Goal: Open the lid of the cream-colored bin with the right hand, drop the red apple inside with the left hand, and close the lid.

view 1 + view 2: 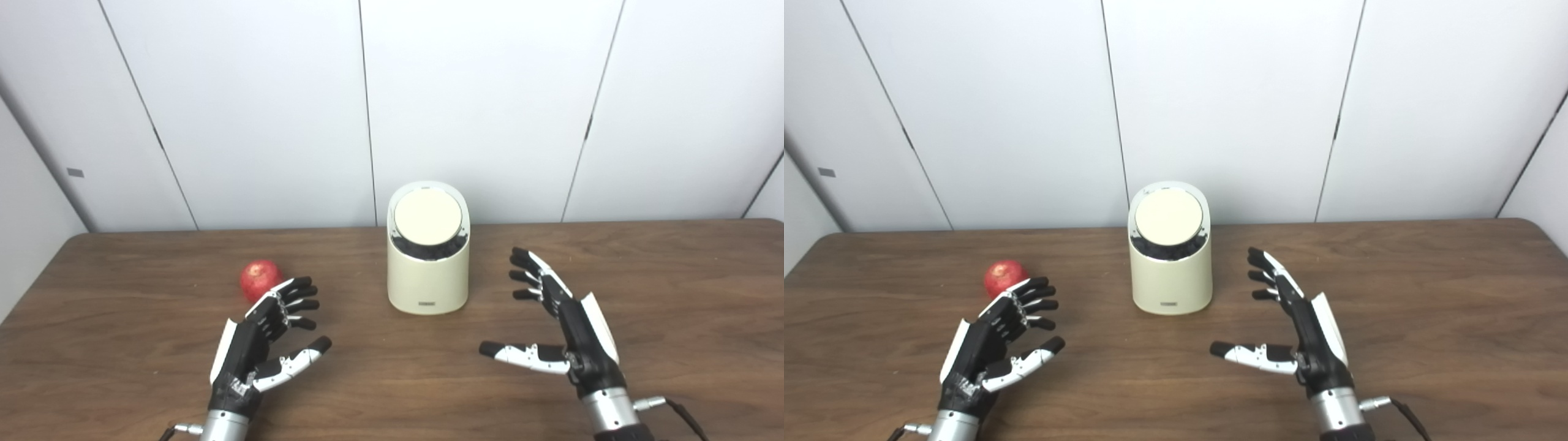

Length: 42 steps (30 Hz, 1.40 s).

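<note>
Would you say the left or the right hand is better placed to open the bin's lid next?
Right: the right hand is open beside the bin, while the left hand sits by the apple.

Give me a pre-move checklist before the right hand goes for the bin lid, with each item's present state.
1. Lid shut on the cream-colored bin: ok.
2. Right hand open, holding nothing: ok.
3. Path from right hand to bin unobstructed: ok.
4. Left hand open, holding nothing: ok.
5. Red apple on the table, just beyond the left hand's fingers: ok.
6. How the lid opens: cannot tell.
</note>
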Motion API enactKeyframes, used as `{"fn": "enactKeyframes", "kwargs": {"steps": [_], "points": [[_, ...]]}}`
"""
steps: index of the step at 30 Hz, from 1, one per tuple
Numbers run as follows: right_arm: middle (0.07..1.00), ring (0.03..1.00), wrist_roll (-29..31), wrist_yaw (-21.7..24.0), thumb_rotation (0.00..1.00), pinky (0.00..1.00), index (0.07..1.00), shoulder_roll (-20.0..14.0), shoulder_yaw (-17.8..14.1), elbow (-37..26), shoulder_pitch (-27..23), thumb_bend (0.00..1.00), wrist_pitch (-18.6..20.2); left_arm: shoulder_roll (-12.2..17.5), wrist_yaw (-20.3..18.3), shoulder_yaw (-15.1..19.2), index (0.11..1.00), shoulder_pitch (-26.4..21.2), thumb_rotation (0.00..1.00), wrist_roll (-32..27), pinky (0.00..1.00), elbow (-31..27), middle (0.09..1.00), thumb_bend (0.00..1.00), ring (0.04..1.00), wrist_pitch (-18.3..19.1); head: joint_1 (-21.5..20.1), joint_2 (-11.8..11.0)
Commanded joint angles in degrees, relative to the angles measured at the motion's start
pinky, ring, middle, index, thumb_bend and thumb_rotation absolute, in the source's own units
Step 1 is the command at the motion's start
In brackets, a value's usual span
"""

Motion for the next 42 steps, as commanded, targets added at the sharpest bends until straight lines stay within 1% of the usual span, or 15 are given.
{"fn": "enactKeyframes", "kwargs": {"steps": [1, 4, 7, 8, 12, 14, 17, 21, 24, 27, 29, 32, 34, 38, 42], "points": [[0.885, 0.869, -1.6, 0.2, 0.31, 0.78, 0.894, 0.0, -0.3, -3.1, -4.2, 0.78, 3.7, -0.2, 0.0, -0.2, 0.804, -0.2, 0.0, 0.0, 0.6, 2.5, 0.775, 0.61, 0.729, -1.9, -0.1, 0.0], [0.895, 0.889, -3.2, 1.1, 0.35, 0.8, 0.908, -0.7, 0.0, -3.9, -7.6, 0.79, 8.8, -0.1, 0.2, -0.2, 0.804, -0.4, 0.0, 0.5, 0.59, 3.3, 0.776, 0.61, 0.73, -2.9, -0.2, -0.2], [0.889, 0.884, -5.0, 1.1, 0.42, 0.79, 0.915, -1.2, 0.3, -3.8, -10.9, 0.81, 12.4, -0.2, 0.3, -0.2, 0.803, -0.5, 0.0, 0.6, 0.59, 3.8, 0.774, 0.61, 0.725, -3.4, -0.2, -0.3], [0.885, 0.872, -5.4, 1.3, 0.45, 0.77, 0.921, -1.4, 0.3, -3.7, -12.2, 0.81, 13.6, -0.3, 0.3, -0.2, 0.802, -0.5, 0.0, 0.6, 0.59, 3.8, 0.772, 0.61, 0.723, -3.3, -0.1, -0.3], [0.902, 0.865, -6.4, 2.7, 0.5, 0.73, 0.947, -2.2, 0.5, -3.1, -16.4, 0.83, 19.1, -0.4, 0.6, -0.3, 0.802, -0.5, 0.0, 1.0, 0.59, 3.7, 0.769, 0.62, 0.72, -3.1, 0.3, -0.2], [0.909, 0.876, -6.2, 3.0, 0.51, 0.74, 0.957, -2.8, 0.7, -1.9, -18.3, 0.85, 19.7, -0.4, 0.5, -0.4, 0.802, -0.5, 0.0, 0.8, 0.59, 3.8, 0.77, 0.62, 0.719, -3.2, 0.3, -0.2], [0.909, 0.891, -5.8, 3.0, 0.48, 0.79, 0.961, -3.3, 1.2, -0.7, -20.3, 0.85, 19.6, -0.4, 0.1, -0.4, 0.803, -0.5, 0.0, 0.1, 0.59, 4.1, 0.775, 0.61, 0.725, -3.4, 0.4, -0.1], [0.915, 0.901, -5.7, 4.2, 0.45, 0.8, 0.979, -3.2, 1.8, 0.5, -23.9, 0.86, 22.5, -0.4, 0.1, -0.4, 0.804, -0.4, 0.0, 0.1, 0.6, 3.9, 0.776, 0.62, 0.728, -3.0, 0.3, -0.1], [0.952, 0.908, -6.8, 5.3, 0.42, 0.76, 0.998, -3.6, 3.0, 1.2, -26.2, 0.88, 25.2, -0.4, 0.0, -0.4, 0.807, -0.5, 0.0, 0.1, 0.6, 4.1, 0.773, 0.63, 0.728, -3.4, 0.3, 0.1], [0.973, 0.912, -8.0, 5.8, 0.41, 0.73, 1.0, -4.1, 4.3, 1.8, -27.7, 0.89, 26.7, -0.5, 0.0, -0.5, 0.806, -0.4, 0.0, 0.2, 0.6, 4.0, 0.773, 0.62, 0.727, -3.6, 0.4, 0.1], [0.974, 0.906, -9.3, 6.1, 0.42, 0.73, 1.0, -4.4, 5.3, 2.3, -28.6, 0.89, 27.8, -0.6, 0.0, -0.5, 0.806, -0.4, 0.0, 0.0, 0.6, 4.1, 0.775, 0.62, 0.725, -3.9, 0.5, 0.2], [0.961, 0.86, -11.6, 6.5, 0.43, 0.66, 0.991, -4.7, 7.1, 3.1, -30.2, 0.9, 29.9, -0.7, 0.3, -0.6, 0.804, -0.4, 0.0, 0.5, 0.59, 3.9, 0.775, 0.62, 0.723, -3.9, 0.6, 0.3], [0.97, 0.87, -12.6, 7.1, 0.43, 0.66, 0.996, -5.0, 8.3, 3.7, -31.2, 0.89, 31.0, -0.8, 0.5, -0.6, 0.804, -0.5, 0.0, 0.8, 0.59, 3.8, 0.775, 0.62, 0.723, -3.9, 1.0, 0.4], [0.979, 0.89, -13.7, 7.1, 0.43, 0.67, 1.0, -5.0, 9.6, 5.2, -32.5, 0.89, 31.6, -1.1, 0.8, -0.6, 0.799, -0.5, 0.0, 0.9, 0.58, 3.6, 0.769, 0.62, 0.713, -3.7, 1.3, 0.6], [0.965, 0.861, -14.5, 6.7, 0.42, 0.64, 0.994, -4.6, 10.3, 7.1, -33.7, 0.91, 31.5, -1.1, 0.8, -0.6, 0.801, -0.5, 0.0, 1.1, 0.59, 3.6, 0.771, 0.61, 0.716, -3.9, 1.4, 0.8]]}}
